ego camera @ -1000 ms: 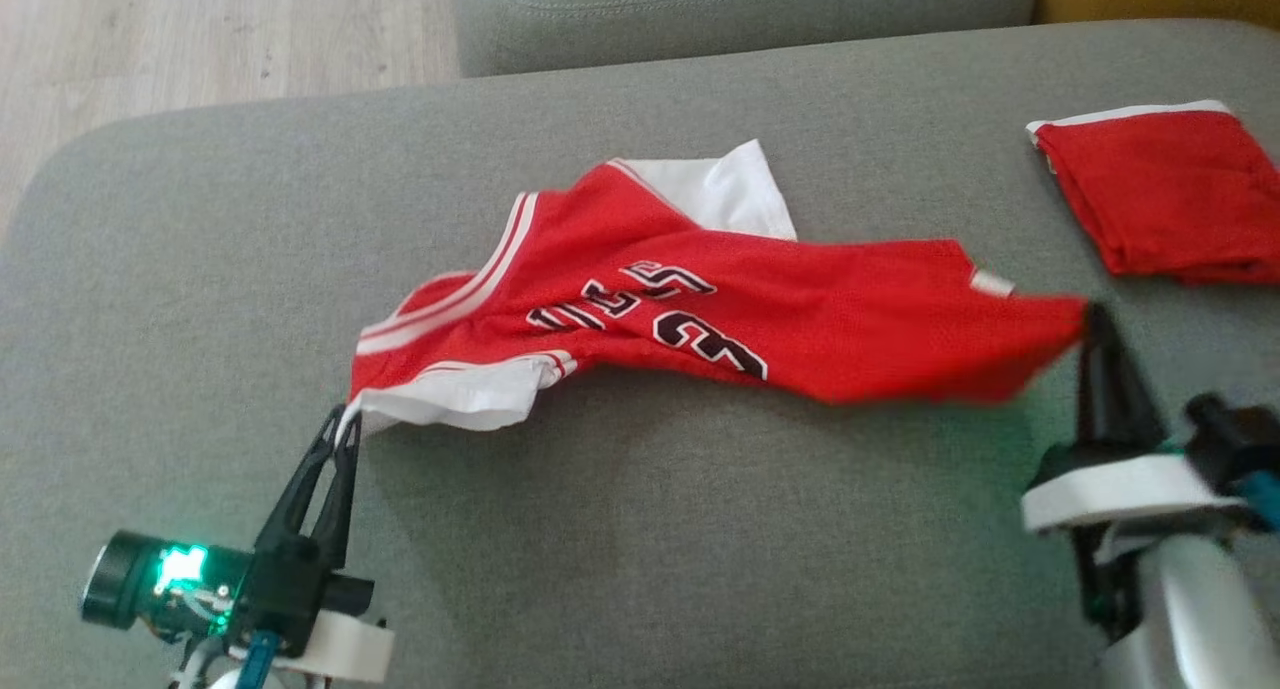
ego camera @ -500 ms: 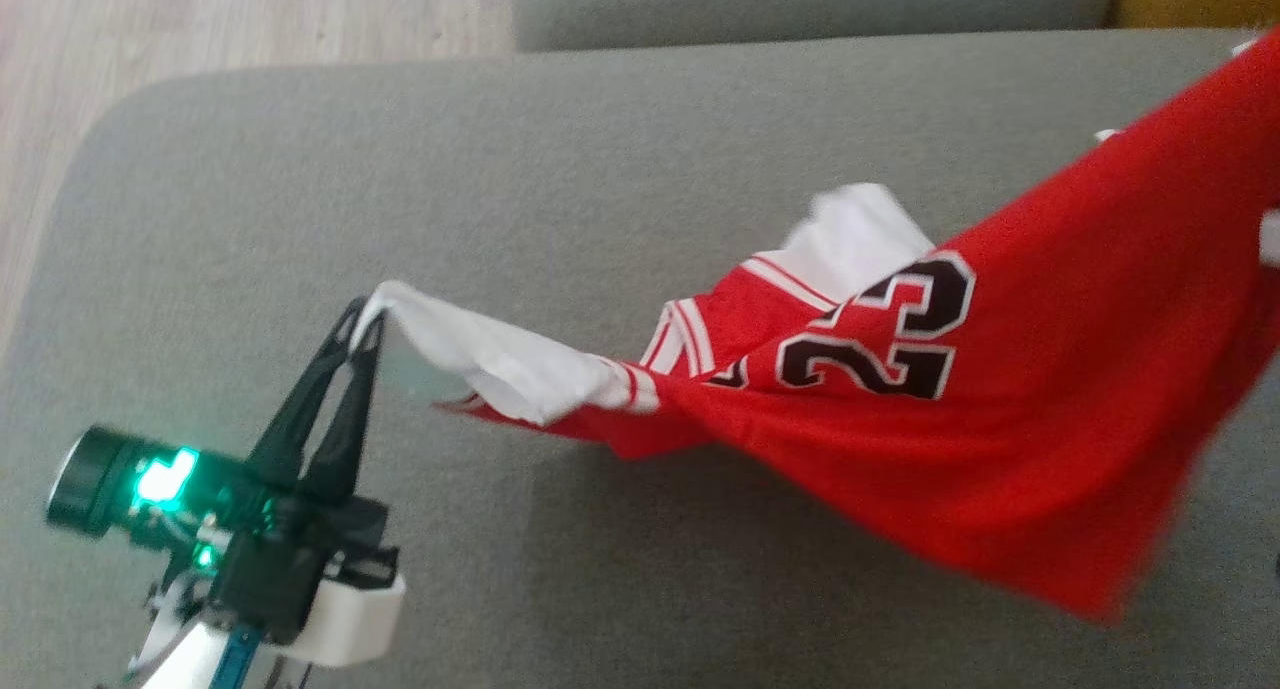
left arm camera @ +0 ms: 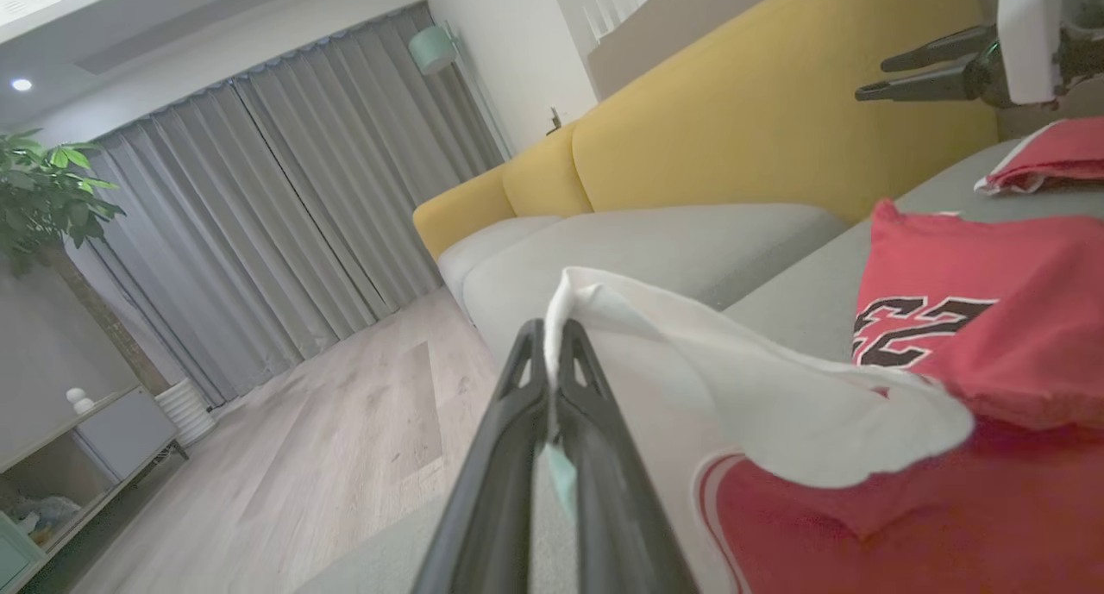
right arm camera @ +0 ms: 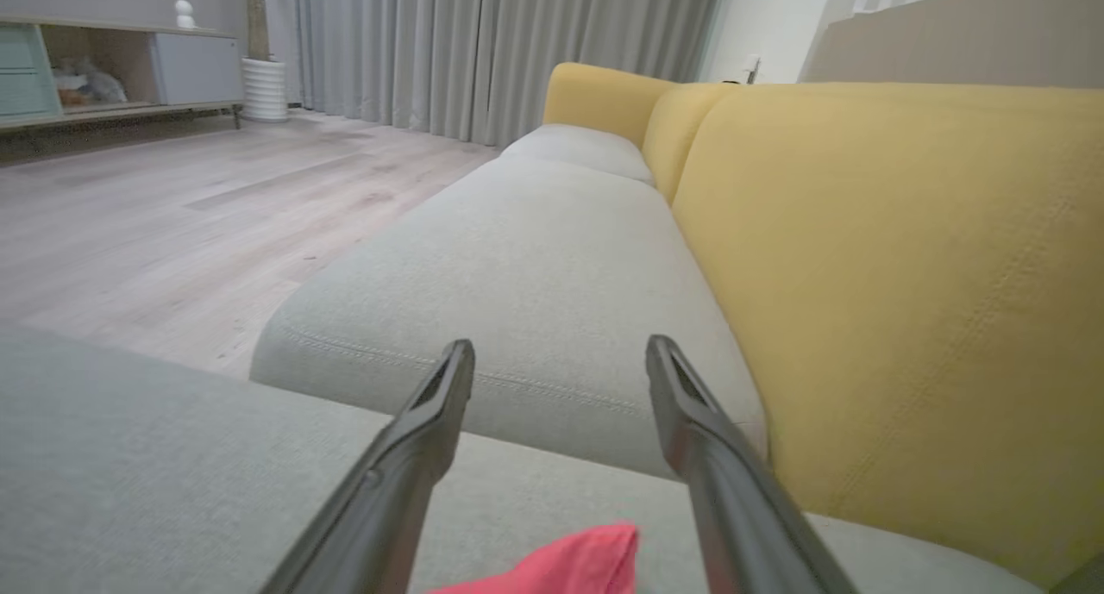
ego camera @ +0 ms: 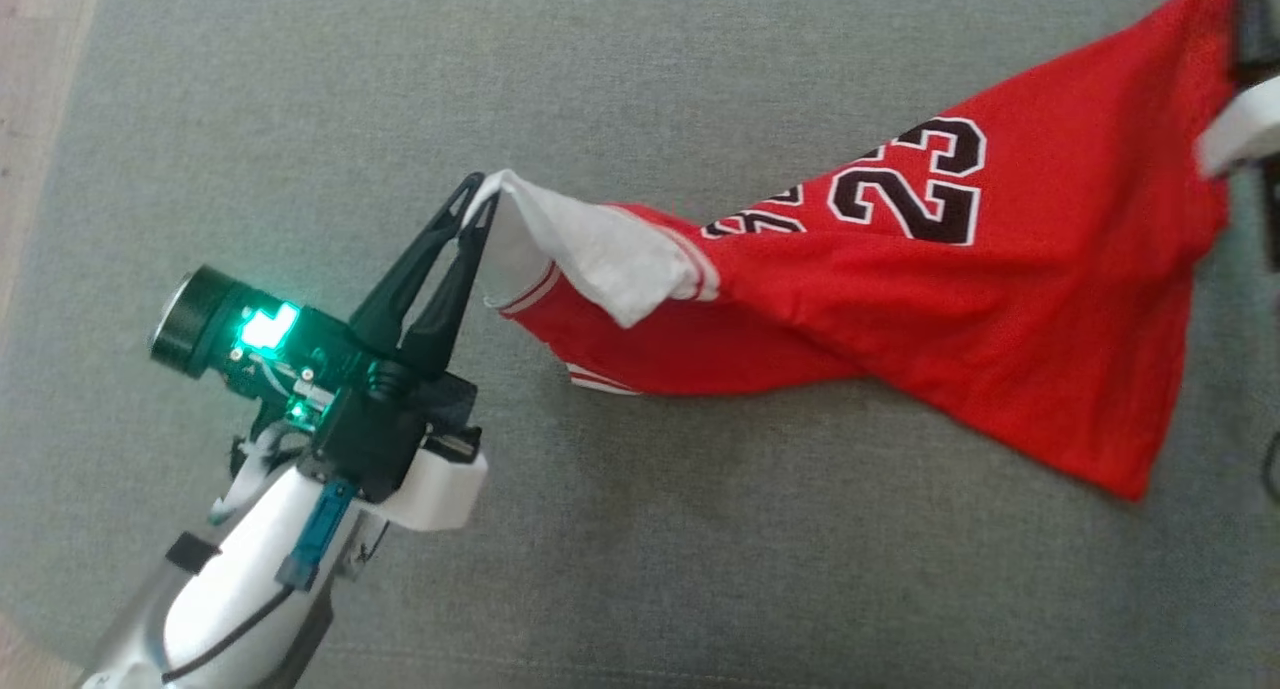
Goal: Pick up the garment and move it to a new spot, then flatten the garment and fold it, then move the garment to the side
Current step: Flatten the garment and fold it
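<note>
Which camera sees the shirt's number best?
Head view: the 23 on the jersey is whole and clear. Left wrist view catches it slanted, partly cut off. Right wrist view catches a red corner.

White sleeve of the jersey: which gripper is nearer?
Left. The left gripper is shut on the edge of the white sleeve; the right gripper is open, holding nothing, by the far red end of the jersey.

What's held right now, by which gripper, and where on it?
Left gripper is shut on the red jersey, pinching the tip of its white sleeve. Right gripper is open, holding nothing.
</note>
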`<state>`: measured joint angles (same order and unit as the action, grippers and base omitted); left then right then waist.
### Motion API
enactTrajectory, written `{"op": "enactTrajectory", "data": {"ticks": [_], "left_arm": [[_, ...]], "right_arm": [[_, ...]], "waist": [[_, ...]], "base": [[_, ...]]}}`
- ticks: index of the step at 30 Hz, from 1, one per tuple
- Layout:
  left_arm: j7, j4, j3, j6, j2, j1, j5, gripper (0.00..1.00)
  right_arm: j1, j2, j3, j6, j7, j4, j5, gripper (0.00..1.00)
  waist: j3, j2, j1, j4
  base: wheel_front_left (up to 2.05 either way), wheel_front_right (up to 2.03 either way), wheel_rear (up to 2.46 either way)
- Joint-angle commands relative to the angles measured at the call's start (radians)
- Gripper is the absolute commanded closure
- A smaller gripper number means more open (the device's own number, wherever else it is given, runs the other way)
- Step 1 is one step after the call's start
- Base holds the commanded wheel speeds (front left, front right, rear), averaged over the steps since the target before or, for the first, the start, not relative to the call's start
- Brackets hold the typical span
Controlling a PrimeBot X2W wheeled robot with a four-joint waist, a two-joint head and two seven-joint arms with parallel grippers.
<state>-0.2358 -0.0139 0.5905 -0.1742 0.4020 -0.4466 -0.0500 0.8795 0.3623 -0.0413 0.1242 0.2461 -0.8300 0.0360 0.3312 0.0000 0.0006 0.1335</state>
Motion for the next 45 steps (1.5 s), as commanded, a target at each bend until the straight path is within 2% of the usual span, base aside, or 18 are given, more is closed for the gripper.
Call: {"op": "enactTrajectory", "data": {"ticks": [1, 4, 11, 14, 18, 23, 31, 34, 35, 38, 39, 42, 45], "left_arm": [[-0.01, 0.017, -0.038, 0.003, 0.024, -0.041, 0.005, 1.0], [-0.018, -0.023, -0.049, -0.001, 0.03, -0.046, 0.0, 1.0], [-0.025, -0.068, -0.082, -0.025, 0.055, -0.017, -0.016, 1.0], [-0.025, -0.069, -0.099, -0.034, 0.068, 0.013, -0.031, 1.0], [-0.026, -0.052, -0.119, -0.049, 0.088, 0.055, -0.04, 1.0], [-0.026, -0.033, -0.134, -0.058, 0.106, 0.086, -0.046, 1.0], [-0.026, -0.021, -0.139, -0.059, 0.116, 0.097, -0.047, 1.0], [-0.026, -0.018, -0.136, -0.059, 0.114, 0.099, -0.046, 1.0], [-0.026, -0.018, -0.135, -0.058, 0.114, 0.098, -0.046, 1.0], [-0.026, -0.021, -0.135, -0.055, 0.116, 0.095, -0.049, 1.0], [-0.026, -0.021, -0.135, -0.055, 0.116, 0.094, -0.049, 1.0], [-0.026, -0.022, -0.136, -0.054, 0.119, 0.095, -0.05, 1.0], [-0.026, -0.021, -0.137, -0.055, 0.123, 0.097, -0.05, 1.0]], "right_arm": [[-0.025, -0.004, -0.023, 0.007, 0.013, 0.04, 0.011, 0.0], [-0.127, -0.025, -0.07, 0.007, 0.015, 0.151, 0.047, 0.0], [-0.471, -0.035, -0.198, 0.007, 0.015, 0.38, 0.118, 0.0], [-0.601, -0.024, -0.279, 0.007, 0.015, 0.455, 0.156, 0.0], [-0.734, -0.001, -0.338, 0.007, 0.016, 0.529, 0.192, 0.0], [-0.838, 0.011, -0.306, 0.007, 0.016, 0.541, 0.149, 0.0], [-0.878, -0.034, -0.235, 0.007, 0.016, 0.496, 0.108, 0.0], [-0.867, -0.046, -0.234, 0.007, 0.015, 0.465, 0.112, 0.24], [-0.864, -0.051, -0.232, 0.007, 0.013, 0.454, 0.117, 0.41], [-0.853, -0.057, -0.237, 0.007, 0.012, 0.432, 0.123, 0.43], [-0.848, -0.059, -0.237, 0.007, 0.012, 0.426, 0.125, 0.48], [-0.834, -0.066, -0.236, 0.007, 0.013, 0.404, 0.131, 0.48], [-0.825, -0.071, -0.236, 0.007, 0.014, 0.391, 0.13, 0.53]], "waist": [[-0.009, 0.0, -0.0006, -0.018], [-0.021, 0.0, -0.0006, -0.046], [-0.072, 0.0, -0.0006, -0.105], [-0.101, 0.0, -0.0006, -0.127], [-0.128, 0.0, -0.0006, -0.147], [-0.136, 0.0, -0.0006, -0.154], [-0.126, 0.0, -0.0006, -0.151], [-0.122, 0.0, -0.0006, -0.145], [-0.121, 0.0, -0.0006, -0.142], [-0.119, 0.0, -0.0006, -0.136], [-0.119, 0.0, -0.0006, -0.135], [-0.118, 0.0, -0.0006, -0.132], [-0.118, 0.0, -0.0006, -0.131]], "base": [[0.0, 0.0, 0.0], [0.0, 0.0, 0.0], [0.0, 0.0, 0.0], [0.0, 0.0, 0.0], [0.0, 0.0, 0.0], [0.0, 0.0, 0.0], [0.0, 0.0, 0.0], [0.0, 0.0, 0.0], [0.0, 0.0, 0.0], [0.0, 0.0, 0.0], [0.0, 0.0, 0.0], [0.0, 0.0, 0.0], [0.0, 0.0, 0.0]]}}
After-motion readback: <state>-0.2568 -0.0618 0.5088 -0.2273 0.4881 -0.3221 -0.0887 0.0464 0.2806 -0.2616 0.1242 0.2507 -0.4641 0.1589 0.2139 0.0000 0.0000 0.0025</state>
